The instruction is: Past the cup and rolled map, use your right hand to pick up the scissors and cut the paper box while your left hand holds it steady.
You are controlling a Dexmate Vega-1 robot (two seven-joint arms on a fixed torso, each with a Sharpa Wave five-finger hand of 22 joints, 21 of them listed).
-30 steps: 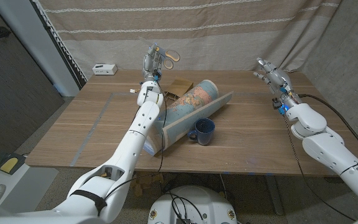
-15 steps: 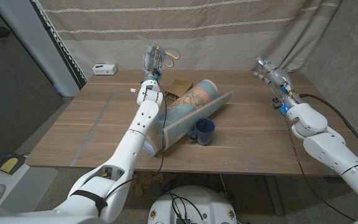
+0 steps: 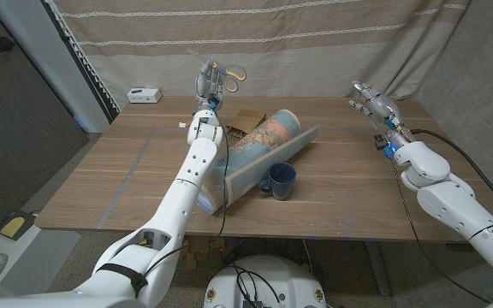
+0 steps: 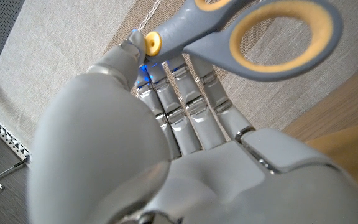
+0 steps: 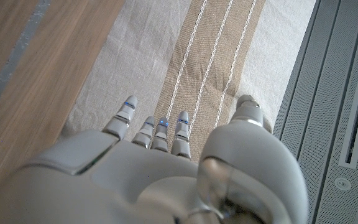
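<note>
Up high behind the rolled map, the left hand holds the scissors. In the left wrist view its fingers reach up to the scissors, and the thumb tip sits right by the yellow screw. The grey and yellow handle loops stick out to the side of the hand, in front of the curtain.

Over on the right of the map, well apart from it, the right hand is lifted above the far edge of the table. It holds nothing, and its fingers are straight and a little spread.

The map lies slanted on the table, with its far end next to the paper box. The box sits just behind the map, below the scissors. The blue cup stands just in front of the map, touching it or nearly so. A small white box sits near the far left corner of the table.
</note>
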